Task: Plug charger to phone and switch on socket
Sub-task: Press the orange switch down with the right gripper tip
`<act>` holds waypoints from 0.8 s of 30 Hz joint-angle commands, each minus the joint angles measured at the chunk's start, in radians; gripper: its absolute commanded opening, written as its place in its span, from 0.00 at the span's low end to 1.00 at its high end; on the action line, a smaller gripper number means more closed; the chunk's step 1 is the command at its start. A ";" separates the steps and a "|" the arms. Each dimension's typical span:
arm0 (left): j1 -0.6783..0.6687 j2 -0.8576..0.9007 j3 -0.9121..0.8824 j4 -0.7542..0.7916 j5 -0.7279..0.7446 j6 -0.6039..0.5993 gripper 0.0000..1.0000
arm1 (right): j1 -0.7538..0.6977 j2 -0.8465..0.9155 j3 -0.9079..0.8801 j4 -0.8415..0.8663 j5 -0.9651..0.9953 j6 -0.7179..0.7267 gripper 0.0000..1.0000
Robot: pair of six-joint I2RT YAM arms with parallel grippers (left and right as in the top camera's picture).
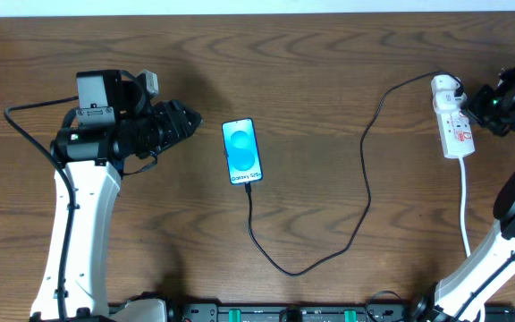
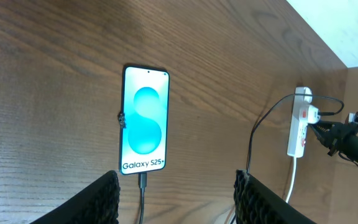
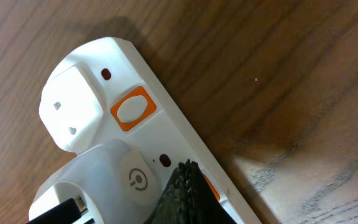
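The phone [image 1: 242, 152] lies flat mid-table, its blue screen lit, also in the left wrist view [image 2: 144, 121]. The charger's black cable [image 1: 368, 192] is plugged into the phone's bottom edge [image 2: 142, 182]. It loops across the wood to the white adapter [image 3: 120, 180], which sits in the socket [image 1: 454, 125]. My left gripper [image 1: 195, 119] hovers open left of the phone, nothing between its fingers [image 2: 177, 179]. My right gripper [image 3: 188, 167] is shut, its tips down on the socket [image 3: 92, 81] over an orange switch [image 3: 212, 188] beside the adapter.
A second orange switch [image 3: 133, 109] and an unused outlet lie further along the strip. The strip's white cord [image 1: 465, 206] runs toward the table's front edge. The table's far edge is close behind the strip.
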 commanded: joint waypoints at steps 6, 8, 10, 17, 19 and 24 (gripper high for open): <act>-0.004 -0.007 -0.005 -0.004 -0.005 -0.010 0.59 | 0.151 0.037 -0.048 -0.080 -0.275 0.023 0.01; -0.004 -0.007 -0.005 -0.004 -0.005 -0.010 0.59 | 0.156 0.037 -0.048 -0.086 -0.274 0.029 0.01; -0.004 -0.007 -0.005 -0.004 -0.005 -0.010 0.59 | 0.160 0.037 -0.048 -0.091 -0.260 0.045 0.01; -0.004 -0.007 -0.005 -0.005 -0.005 -0.009 0.59 | 0.166 0.037 -0.048 -0.093 -0.256 0.064 0.01; -0.004 -0.007 -0.005 -0.005 -0.005 -0.009 0.59 | 0.167 0.037 -0.048 -0.098 -0.256 0.068 0.01; -0.004 -0.007 -0.005 -0.007 -0.005 -0.009 0.59 | 0.170 0.037 -0.048 -0.102 -0.257 0.083 0.01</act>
